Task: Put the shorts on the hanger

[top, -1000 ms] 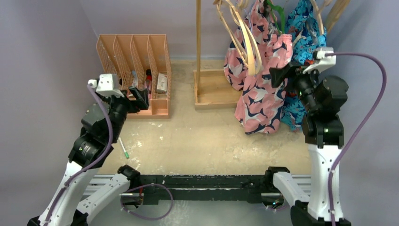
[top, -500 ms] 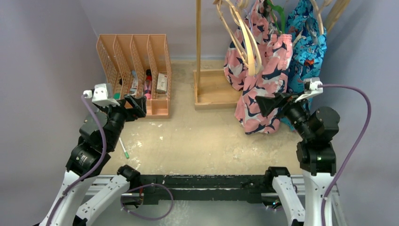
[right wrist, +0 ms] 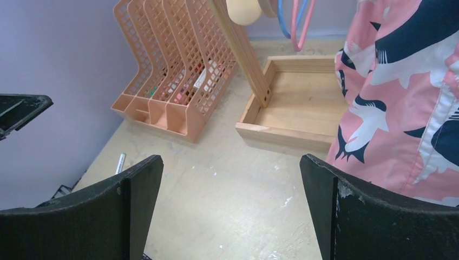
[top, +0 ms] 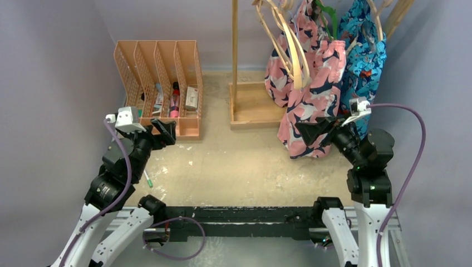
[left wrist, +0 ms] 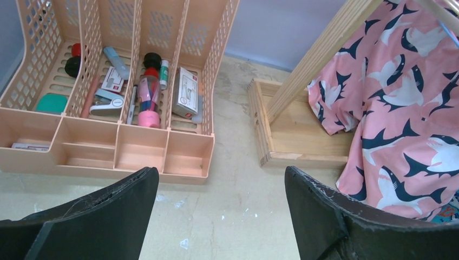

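Note:
The pink shark-print shorts [top: 313, 105] hang from the wooden rack at the back right, draped down to the table. They also show in the left wrist view as the shorts [left wrist: 411, 108] and in the right wrist view as the shorts [right wrist: 400, 92]. Only a bit of the green hanger [top: 328, 11] shows, above them at the top edge. My right gripper [top: 311, 130] is open just in front of the shorts' lower hem, with nothing between its jaws [right wrist: 231, 162]. My left gripper [top: 164, 129] is open and empty by the organiser, far from the shorts [left wrist: 221, 179].
A peach desk organiser [top: 161, 83] with small items stands at the back left. The rack's wooden post and base tray [top: 253, 108] sit mid-back. Pale wooden hangers [top: 289, 39] and a bright blue printed garment [top: 362, 55] hang beside the shorts. A green-capped pen [top: 146, 177] lies near the left arm.
My right arm has drawn back and down from the upper part of the shorts to their hem, its jaws spreading wider. My left arm has shifted slightly.

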Controlling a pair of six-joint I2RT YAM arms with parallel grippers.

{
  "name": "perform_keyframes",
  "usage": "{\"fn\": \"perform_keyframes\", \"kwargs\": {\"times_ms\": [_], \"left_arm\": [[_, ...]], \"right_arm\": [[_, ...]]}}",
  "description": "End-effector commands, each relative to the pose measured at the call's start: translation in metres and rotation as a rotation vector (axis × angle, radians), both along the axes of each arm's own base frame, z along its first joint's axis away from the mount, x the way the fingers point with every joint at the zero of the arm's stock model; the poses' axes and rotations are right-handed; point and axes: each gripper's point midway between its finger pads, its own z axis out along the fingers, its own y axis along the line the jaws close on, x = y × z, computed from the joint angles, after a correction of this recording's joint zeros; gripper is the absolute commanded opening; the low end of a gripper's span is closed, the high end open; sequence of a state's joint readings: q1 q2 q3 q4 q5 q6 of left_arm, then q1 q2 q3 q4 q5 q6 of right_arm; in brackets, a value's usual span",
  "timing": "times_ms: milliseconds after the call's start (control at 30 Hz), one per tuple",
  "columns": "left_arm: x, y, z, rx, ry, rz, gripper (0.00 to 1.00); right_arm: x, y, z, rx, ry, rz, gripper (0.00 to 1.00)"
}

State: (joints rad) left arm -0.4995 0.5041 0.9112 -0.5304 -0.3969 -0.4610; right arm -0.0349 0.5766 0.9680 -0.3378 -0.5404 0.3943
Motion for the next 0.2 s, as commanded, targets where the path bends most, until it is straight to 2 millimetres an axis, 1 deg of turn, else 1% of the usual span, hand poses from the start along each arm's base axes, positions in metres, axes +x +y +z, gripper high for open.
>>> {"fn": "perform_keyframes", "kwargs": {"times_ms": [0, 167], "left_arm": [[0.0049, -0.0048, 0.0074, -0.045, -0.038, -0.005, 0.86], [0.0041, -0.0061, 0.0123, -0.059, -0.054, -0.013, 0.86]], "right_arm": [[-0.0028, -0.0029, 0.0188, -0.027, -0.097, -0.012, 0.99], [-0.0017, -0.0020, 0.0145, -0.028, -0.079, -0.004, 0.99]]}}
